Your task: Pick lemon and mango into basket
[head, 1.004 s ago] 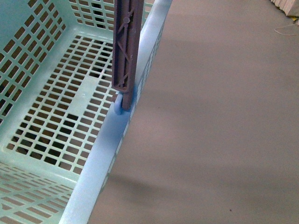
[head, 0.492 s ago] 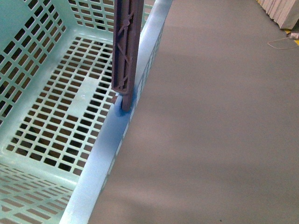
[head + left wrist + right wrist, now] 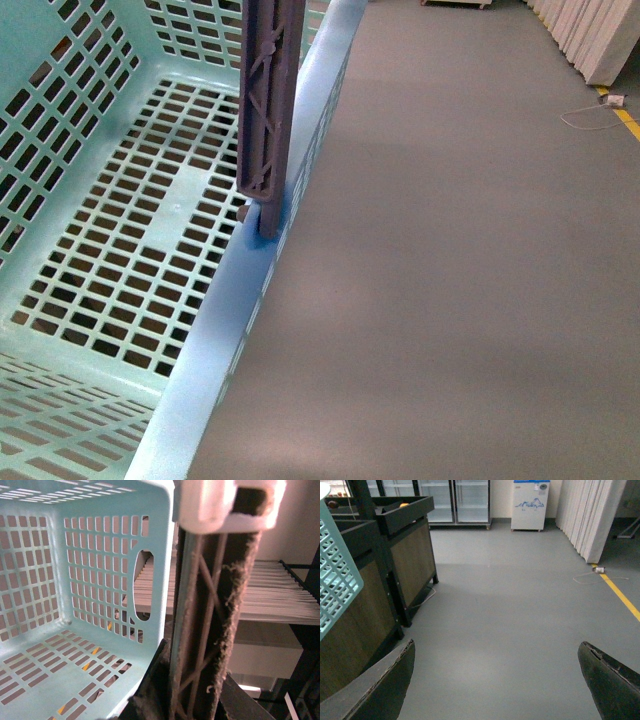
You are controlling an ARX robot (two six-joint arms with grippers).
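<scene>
Basket (image 3: 250,300) is empty right now, and there's no lemon or mango I can make out in any view. There's just a tiny orange blob (image 3: 404,504) up in the dark stand (image 3: 405,545), too small to call. Left claw (image 3: 192,702) looks clamped on the brown handle (image 3: 205,605), jaws snug on both sides, so the basket seems to hang from it above the grey floor (image 3: 450,250). Right claw (image 3: 496,647) is wide open with nothing in it, facing the floor beside that stand. My guess is the step is getting to the fruit. I'd hold the basket level and near the stand but clear of its edge. Then bring the open claw over the bins from above and confirm the fruit before closing.
</scene>
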